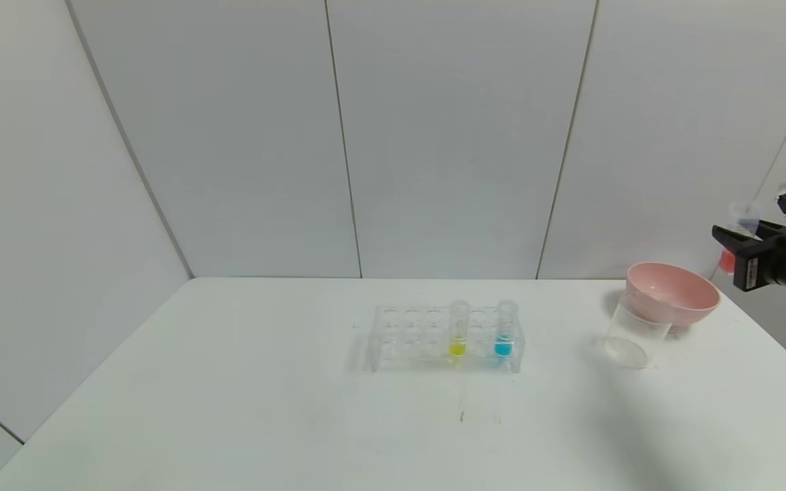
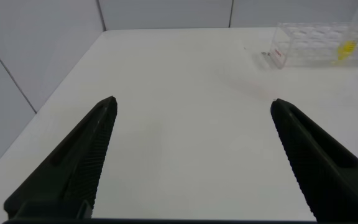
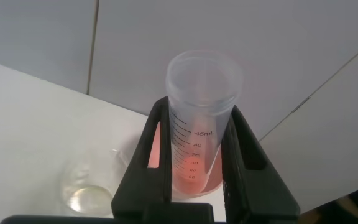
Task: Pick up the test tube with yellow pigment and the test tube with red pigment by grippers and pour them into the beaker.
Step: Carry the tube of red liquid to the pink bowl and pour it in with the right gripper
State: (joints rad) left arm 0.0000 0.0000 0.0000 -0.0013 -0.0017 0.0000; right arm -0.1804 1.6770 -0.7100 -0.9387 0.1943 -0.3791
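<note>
My right gripper (image 1: 733, 240) is raised at the far right, beyond the table's right edge, and is shut on the test tube with red pigment (image 1: 729, 259). In the right wrist view the tube (image 3: 201, 124) sits between the black fingers (image 3: 157, 155), mouth open, with red liquid at its bottom. The test tube with yellow pigment (image 1: 458, 332) stands upright in the clear rack (image 1: 406, 337). The beaker (image 1: 632, 334) stands to the lower left of the gripper and also shows in the right wrist view (image 3: 89, 193). My left gripper (image 2: 192, 102) is open and empty over bare table.
A pink bowl (image 1: 673, 292) sits just behind the beaker, touching or overlapping it. A blue-liquid tube (image 1: 504, 332) stands in the rack to the right of the yellow one. The left wrist view shows the rack (image 2: 309, 43) far off. Grey wall panels close the back.
</note>
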